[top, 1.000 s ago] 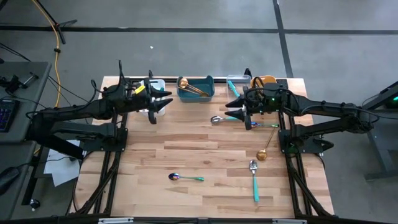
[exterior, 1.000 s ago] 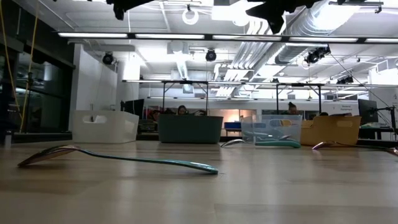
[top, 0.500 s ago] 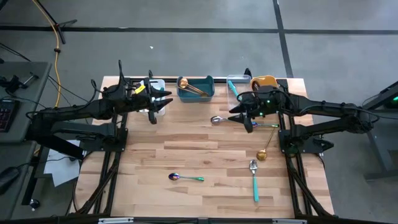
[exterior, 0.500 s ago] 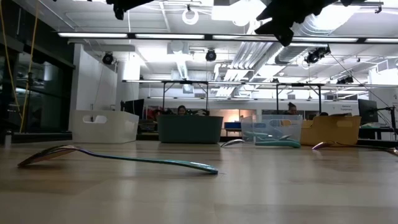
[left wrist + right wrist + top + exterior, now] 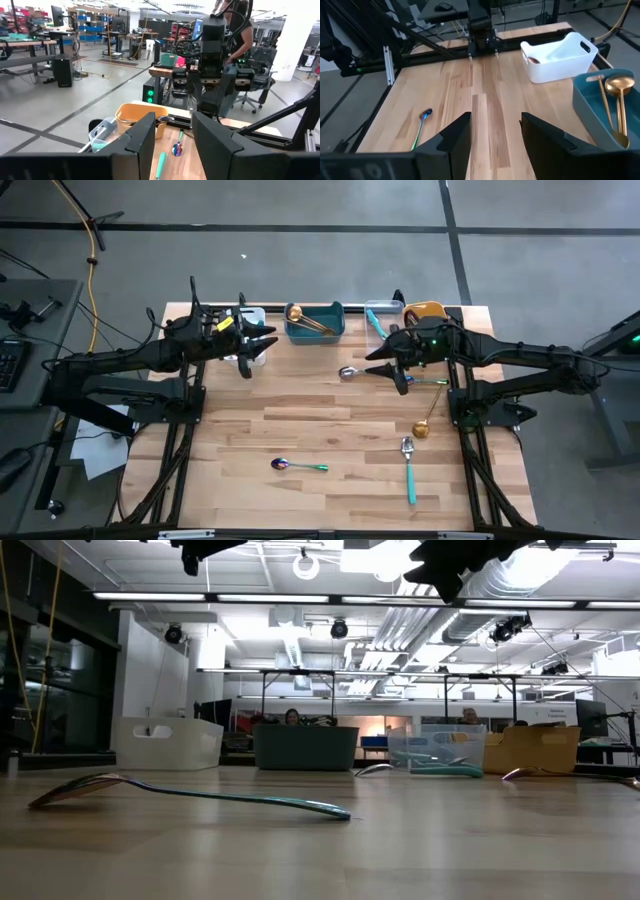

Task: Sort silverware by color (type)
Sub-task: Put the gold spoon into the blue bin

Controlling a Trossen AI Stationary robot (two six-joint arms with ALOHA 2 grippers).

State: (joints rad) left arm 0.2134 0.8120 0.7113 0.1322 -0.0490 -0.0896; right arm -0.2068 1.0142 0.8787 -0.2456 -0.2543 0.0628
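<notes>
Right claw [image 5: 398, 367], spread and empty, hangs by my nearest spoon [image 5: 348, 373], whose handle runs crosswise beneath it; left claw [image 5: 256, 346] spread, farther.

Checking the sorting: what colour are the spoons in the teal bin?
Gold spoons, clearest in the right wrist view.

This is a robotics lab or workshop in a large open industrial hall. The ceiling [image 5: 330, 615] carries exposed ducts and strip lights, the floor [image 5: 60, 107] is grey concrete marked with dark lines, and workbenches [image 5: 30, 42] with monitors and blue storage bins fill the background. An office chair [image 5: 257, 97], trailing cables [image 5: 92, 240] and people seated at far desks [image 5: 292, 717] show a working space.
</notes>
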